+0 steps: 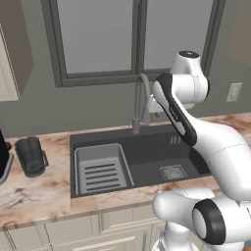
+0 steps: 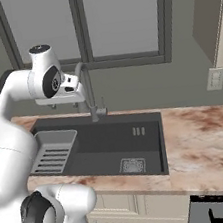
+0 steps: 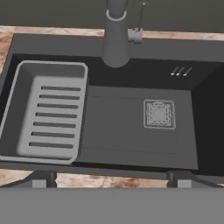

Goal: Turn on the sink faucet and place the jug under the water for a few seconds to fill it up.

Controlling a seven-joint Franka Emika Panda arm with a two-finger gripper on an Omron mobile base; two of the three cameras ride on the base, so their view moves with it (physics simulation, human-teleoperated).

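The sink faucet [image 1: 141,100] arches over the back of the dark sink [image 1: 147,147], and no water runs from it. In the hand view its spray head [image 3: 116,39] is at the top, with a small lever [image 3: 136,35] beside it. The jug [image 1: 30,156] stands upright on the counter left of the sink, well away from the hand. My gripper [image 3: 111,178] hangs high over the basin, close to the spout, looking down. Its two fingertips [image 3: 41,179] stand far apart, open, with nothing between them. From the right base view the gripper [image 2: 64,104] sits just left of the faucet [image 2: 88,94].
A light grey slatted rack [image 1: 100,169] fills the sink's left part, and a square drain grate [image 1: 173,172] lies at the right. A black coffee machine [image 1: 4,157] shows at the far left edge. Marbled counter [image 2: 203,135] stretches right of the sink, below a wall outlet [image 2: 215,79].
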